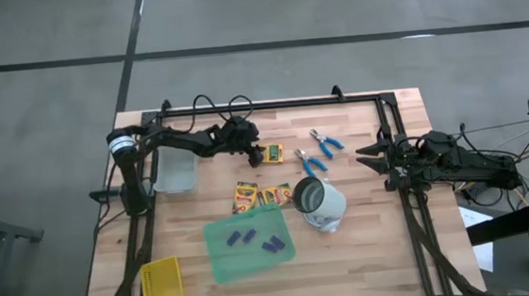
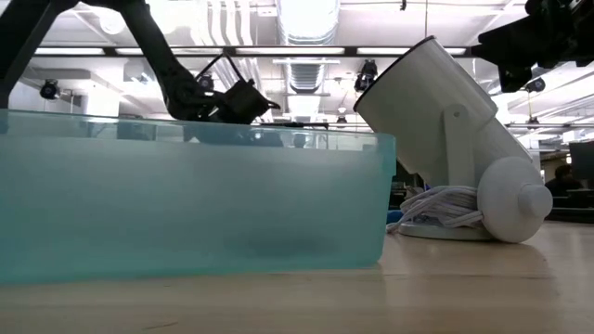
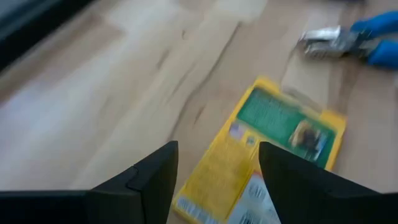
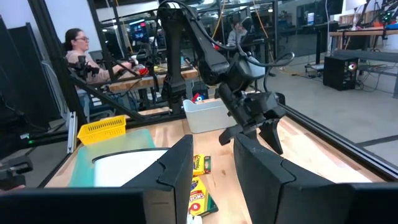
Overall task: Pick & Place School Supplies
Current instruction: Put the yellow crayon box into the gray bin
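The left gripper (image 3: 214,171) hangs just above the surface (image 1: 367,253) with its fingers (image 3: 146,180) released and spread, gripping nothing. Directly between and just beyond the fingertips lies one crayon box (image 3: 273,158), flat on the wood, yellow with a green panel facing up; whether the fingers touch it cannot be told. Farther past that box lies a blue-handled tool (image 3: 351,40), also flat on the surface.

In the high view the same gripper (image 1: 249,151) sits just beside this crayon box (image 1: 272,153), with the first tool (image 1: 324,140) and a second tool (image 1: 308,162) beyond it toward the right arm. Nearer the front edge than the fingers, two more boxes (image 1: 254,197) lie side by side, near the white lamp (image 1: 320,203). Still farther to the front, the green bin (image 1: 248,244) carries several purple pieces (image 1: 243,236). A clear bin (image 1: 176,172) stands beside the left arm, and a yellow basket (image 1: 162,286) sits at the front corner.

The right gripper (image 1: 375,153) waits at the right edge of the surface, well apart from all supplies, fingers (image 4: 177,165) partly parted and holding nothing.
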